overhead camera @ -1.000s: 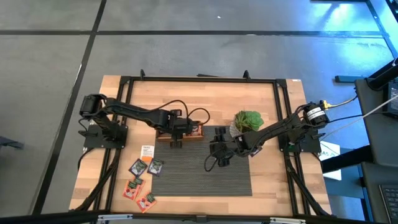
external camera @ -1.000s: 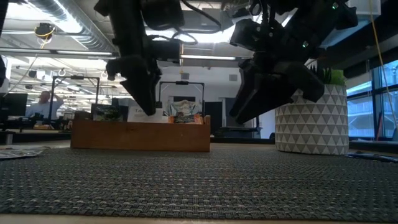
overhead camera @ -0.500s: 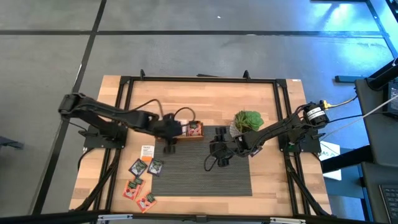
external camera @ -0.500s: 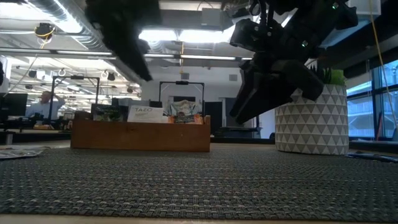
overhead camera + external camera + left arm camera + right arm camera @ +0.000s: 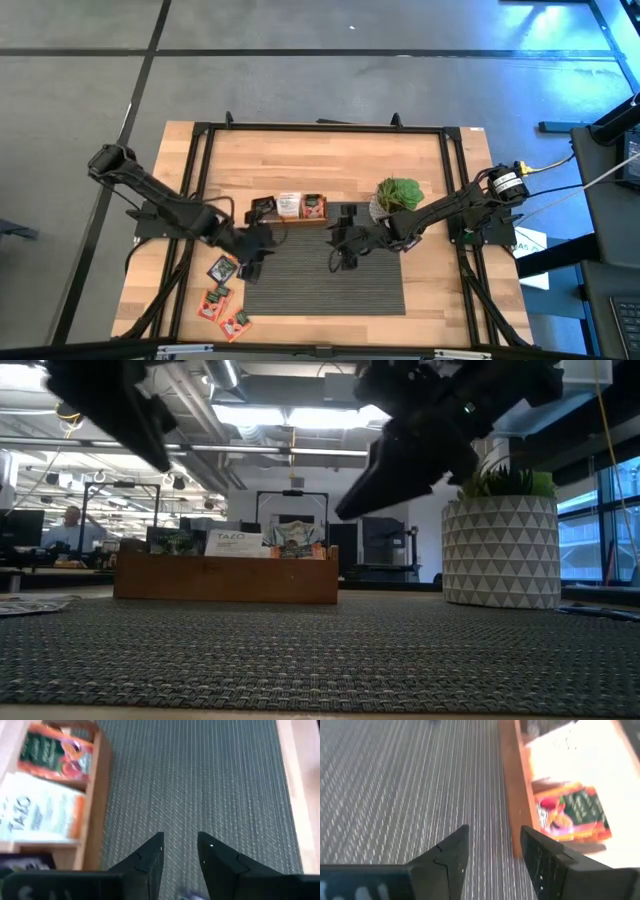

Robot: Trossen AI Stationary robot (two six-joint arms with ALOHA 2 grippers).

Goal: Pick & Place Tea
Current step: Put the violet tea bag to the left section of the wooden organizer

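Sachets of tea lie loose on the bare wood at the table's left front corner, beside the left edge of the dark ribbed mat: one dark, the others orange-red, close together in a short trail. Just to their right the left gripper hangs over the mat's left edge, its arm reaching in from the table's left side; in the left wrist view its two fingers stand a little apart with mat and the edge of a dark sachet showing between them, and nothing is held. Behind it, along the mat's far edge, sits the wooden tray, with a dark sachet in its left compartment, a white one in the middle and an orange-red one on the right; from table height all three stand upright behind the tray's front wall. Right of the tray the right gripper hovers above the mat, its fingers likewise parted and empty, the tray's end just beside them. Farther right the potted plant stands on the wood, near the right arm.
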